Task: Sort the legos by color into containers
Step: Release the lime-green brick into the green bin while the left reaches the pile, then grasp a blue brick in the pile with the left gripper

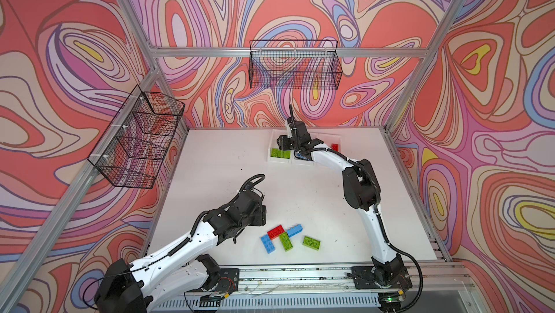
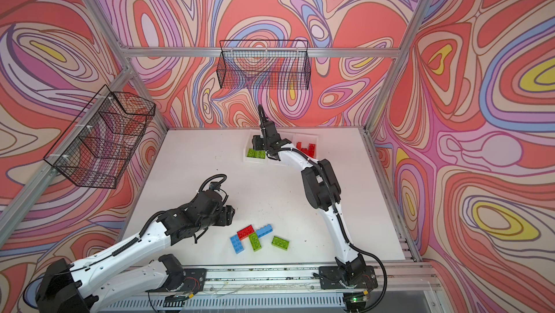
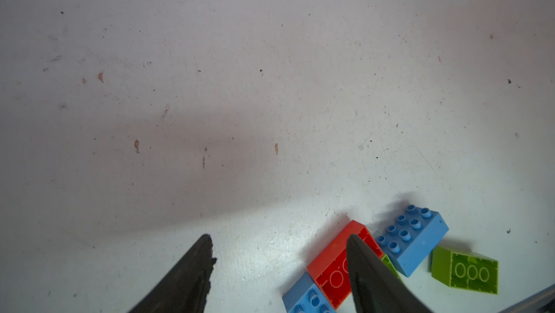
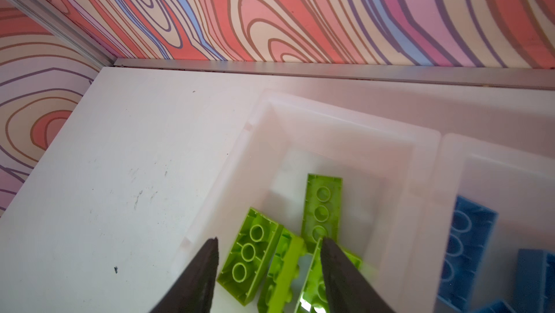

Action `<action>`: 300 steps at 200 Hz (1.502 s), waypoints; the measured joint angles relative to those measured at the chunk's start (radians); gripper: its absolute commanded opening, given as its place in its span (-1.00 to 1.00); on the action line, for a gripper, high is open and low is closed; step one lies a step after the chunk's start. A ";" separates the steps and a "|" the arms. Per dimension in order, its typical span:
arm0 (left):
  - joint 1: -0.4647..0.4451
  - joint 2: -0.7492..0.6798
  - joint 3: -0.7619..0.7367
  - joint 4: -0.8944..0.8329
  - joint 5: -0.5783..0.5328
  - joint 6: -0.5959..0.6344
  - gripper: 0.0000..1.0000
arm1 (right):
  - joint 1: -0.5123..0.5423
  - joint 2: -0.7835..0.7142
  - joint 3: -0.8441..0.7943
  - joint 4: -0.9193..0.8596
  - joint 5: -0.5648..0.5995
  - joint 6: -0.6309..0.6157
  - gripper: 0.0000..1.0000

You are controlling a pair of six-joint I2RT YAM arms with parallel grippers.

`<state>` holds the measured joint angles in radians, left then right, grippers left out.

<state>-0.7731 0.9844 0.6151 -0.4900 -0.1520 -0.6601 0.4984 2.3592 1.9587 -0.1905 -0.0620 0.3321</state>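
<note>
The step in hand looks like a drop-off. The right end effector (image 4: pixel 267 241) hangs over the green bin (image 4: pixel 345 128), at the upper middle of both top views. Its fingers are spread with nothing pinched, and a blurred green brick (image 4: pixel 312 284) lies just beneath them among the others there. The next bin (image 4: pixel 447 176) holds blue bricks (image 4: pixel 468 236), and the red bricks (image 2: pixel 306 148) fill the third. The left end effector (image 3: pixel 279 238) is spread and empty, low over the bench (image 3: pixel 210 86). It is just beside the five loose bricks (image 1: pixel 285 241) at the lower middle of both top views. In the left wrist view one finger covers part of the loose red brick (image 3: pixel 327 269), which touches blue and green neighbours. The next move probably calls for the right arm to lift clear of the bin. The left would need to centre over one loose brick and straddle its narrow sides without nudging the others.
</note>
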 measured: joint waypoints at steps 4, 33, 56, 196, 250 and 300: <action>-0.014 0.002 0.000 -0.006 -0.006 -0.010 0.50 | -0.005 -0.010 -0.017 0.005 -0.001 0.000 0.15; -0.133 0.024 0.002 -0.060 -0.077 -0.091 0.51 | -0.046 -0.104 -0.146 0.049 -0.009 0.010 0.12; -0.225 0.054 0.006 -0.098 -0.119 -0.175 0.51 | -0.076 -0.175 -0.208 0.084 -0.010 0.018 0.10; -0.505 0.264 0.027 -0.151 -0.148 -0.510 0.48 | -0.090 -0.342 -0.463 0.183 -0.008 0.029 0.11; -0.498 0.314 0.021 -0.102 -0.120 -0.519 0.36 | -0.092 -0.385 -0.512 0.205 -0.001 0.033 0.09; -0.407 0.312 -0.033 -0.056 -0.080 -0.494 -0.02 | -0.097 -0.389 -0.534 0.206 0.012 0.036 0.06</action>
<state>-1.1805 1.2964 0.5819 -0.5465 -0.2321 -1.1542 0.4019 1.9697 1.4246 0.0154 -0.0502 0.3683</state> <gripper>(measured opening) 0.548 0.534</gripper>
